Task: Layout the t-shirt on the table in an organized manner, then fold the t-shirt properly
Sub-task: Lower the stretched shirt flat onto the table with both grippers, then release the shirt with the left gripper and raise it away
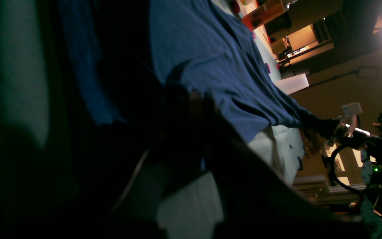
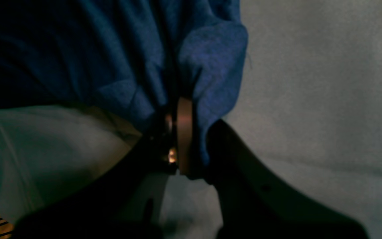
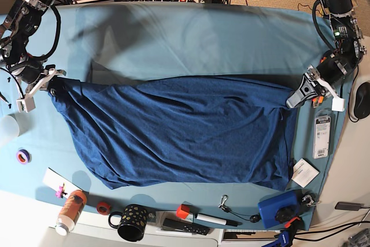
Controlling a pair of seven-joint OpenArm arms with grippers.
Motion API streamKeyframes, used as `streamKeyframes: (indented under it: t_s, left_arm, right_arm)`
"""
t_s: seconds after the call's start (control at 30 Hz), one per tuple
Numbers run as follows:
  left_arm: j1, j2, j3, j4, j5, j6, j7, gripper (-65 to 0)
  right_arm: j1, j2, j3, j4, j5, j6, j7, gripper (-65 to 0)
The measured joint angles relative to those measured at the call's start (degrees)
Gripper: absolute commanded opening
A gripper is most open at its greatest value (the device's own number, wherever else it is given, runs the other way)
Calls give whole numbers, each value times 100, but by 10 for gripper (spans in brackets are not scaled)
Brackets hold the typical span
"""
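Evidently the t-shirt (image 3: 185, 134) hangs stretched between both arms, so its upper edge runs taut from nine to three o'clock while the body sags toward six. The right gripper (image 3: 55, 88) is clamped on one corner, its jaws pinching a fold of fabric in the wrist view; the left gripper (image 3: 295, 96) grips the opposite corner. Clutter, including a mug (image 3: 132, 222), lines the table (image 3: 191, 33) at six o'clock. Bare cloth toward twelve leaves room to spread.

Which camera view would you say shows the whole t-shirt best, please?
The base view: the t-shirt appears entire, stretched between both end effectors. The left wrist view shows only a dim slanted stretch of it; the right wrist view shows just a pinched fold.
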Motion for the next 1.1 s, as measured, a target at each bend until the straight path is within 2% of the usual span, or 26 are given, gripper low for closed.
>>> streamKeyframes:
  t_s: [0.13, 0.27, 0.3, 0.33, 0.4, 0.47, 0.57, 0.87, 1.0, 1.1]
  left_arm:
    - [0, 0, 0, 0, -26, 0, 0, -637]
    - [2, 2, 0, 22, -33, 0, 2, -363]
    - [4, 11, 0, 52, -26, 0, 11, -317]
    - [13, 33, 0, 103, -9, 0, 37, -294]
    - [35, 85, 7, 232, 55, 0, 98, -293]
    - [52, 114, 33, 361, 85, 4, 184, -293]
    - [105, 155, 52, 605, 166, 66, 289, -293]
    - [177, 203, 83, 1853, 297, 144, 487, -293]
    - [201, 210, 83, 2581, 1005, 146, 564, -294]
    - [186, 256, 83, 3136, 1222, 138, 487, -294]
  right_arm:
    - [0, 0, 0, 0, -2, 0, 0, -650]
    - [-2, 0, 0, 0, -2, 0, -2, -650]
    - [0, 0, 0, 0, -2, 2, -2, -634]
    - [0, 0, 0, 0, -4, 48, -4, -573]
    - [0, 0, 0, 0, -4, 46, 7, -459]
    - [-2, 0, 0, 0, -9, 48, 146, -404]
    - [7, 2, 0, 0, -7, 48, 459, -404]
    - [46, 48, 0, 0, -551, 46, 468, -404]
    - [44, 48, 0, 0, -752, 48, 496, -404]
    - [44, 48, 0, 0, -750, 48, 496, -404]
